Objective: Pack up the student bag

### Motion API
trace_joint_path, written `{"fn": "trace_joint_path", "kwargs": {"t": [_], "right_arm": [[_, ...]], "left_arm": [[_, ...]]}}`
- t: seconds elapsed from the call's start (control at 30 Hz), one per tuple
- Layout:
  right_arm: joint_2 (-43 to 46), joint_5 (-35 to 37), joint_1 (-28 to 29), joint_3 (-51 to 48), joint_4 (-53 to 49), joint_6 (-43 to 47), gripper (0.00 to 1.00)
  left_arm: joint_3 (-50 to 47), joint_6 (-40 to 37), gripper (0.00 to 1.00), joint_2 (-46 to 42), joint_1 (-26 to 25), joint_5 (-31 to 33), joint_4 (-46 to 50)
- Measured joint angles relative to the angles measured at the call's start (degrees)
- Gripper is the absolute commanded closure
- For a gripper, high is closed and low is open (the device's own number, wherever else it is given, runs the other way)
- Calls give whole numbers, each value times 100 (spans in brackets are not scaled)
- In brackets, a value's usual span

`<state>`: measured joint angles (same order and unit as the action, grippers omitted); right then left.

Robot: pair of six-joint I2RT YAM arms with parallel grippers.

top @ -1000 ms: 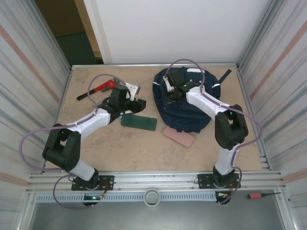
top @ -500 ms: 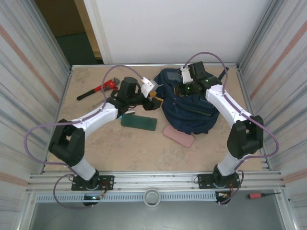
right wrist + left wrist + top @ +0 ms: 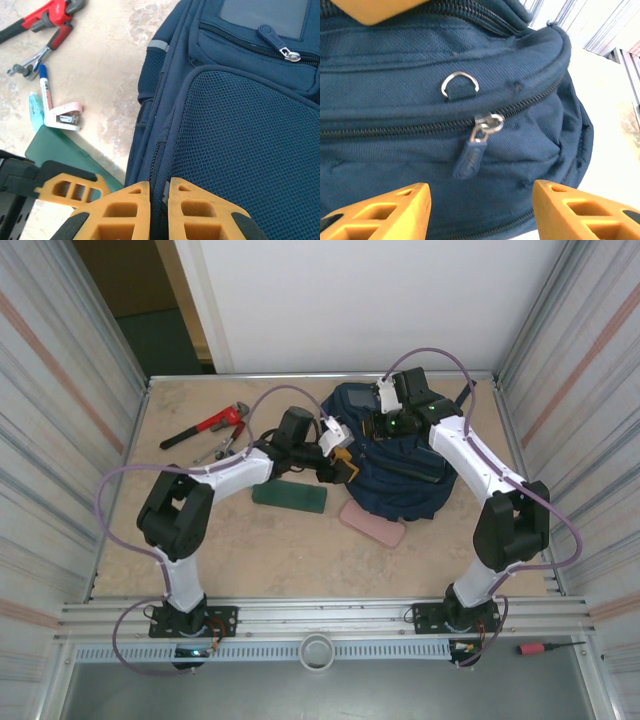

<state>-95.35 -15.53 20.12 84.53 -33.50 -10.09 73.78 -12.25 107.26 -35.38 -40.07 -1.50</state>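
Student bag [image 3: 400,465] toward the far right of the worktop [image 3: 250,560]. Clamped on a fold of its fabric: right tool [image 3: 159,200], fingers together. Facing its zip pull [image 3: 470,157], fingers apart: left tool [image 3: 480,210]. Nearer, green slab [image 3: 290,496], pink pad [image 3: 372,524]; far left, red wrench [image 3: 205,426].

Robot lab cell — striped curtain walls [image 3: 60,390], aluminium rail [image 3: 320,612], bare board tabletop [image 3: 300,550].

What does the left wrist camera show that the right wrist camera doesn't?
Left wrist, not right wrist: a silver metal D-ring and the blue zipper pull hanging below it. Right wrist, not left wrist: a red pipe wrench, blue-capped white marker, pink-and-white stapler, flat green case and a mesh panel. Both: the navy-blue fabric backpack, plus orange plastic fingers, left fingers or right fingers.
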Motion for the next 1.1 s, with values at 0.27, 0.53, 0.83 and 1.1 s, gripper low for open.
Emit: {"fn": "trace_joint_path", "kwargs": {"t": [0.27,0.53,0.83,1.1], "right_arm": [[0,-7,0,0,0,-2,100],[0,-44,0,0,0,-24,100],[0,-42,-15,0,0,-20,100],[4,-98,-39,-33,-17,70,100]], "left_arm": [[385,-59,59,367,-37,-238,0],[487,37,80,501,-74,-321,-127],[433,216,100,518,-74,-337,-402],[-42,262,100,240,26,-42,-734]]}}
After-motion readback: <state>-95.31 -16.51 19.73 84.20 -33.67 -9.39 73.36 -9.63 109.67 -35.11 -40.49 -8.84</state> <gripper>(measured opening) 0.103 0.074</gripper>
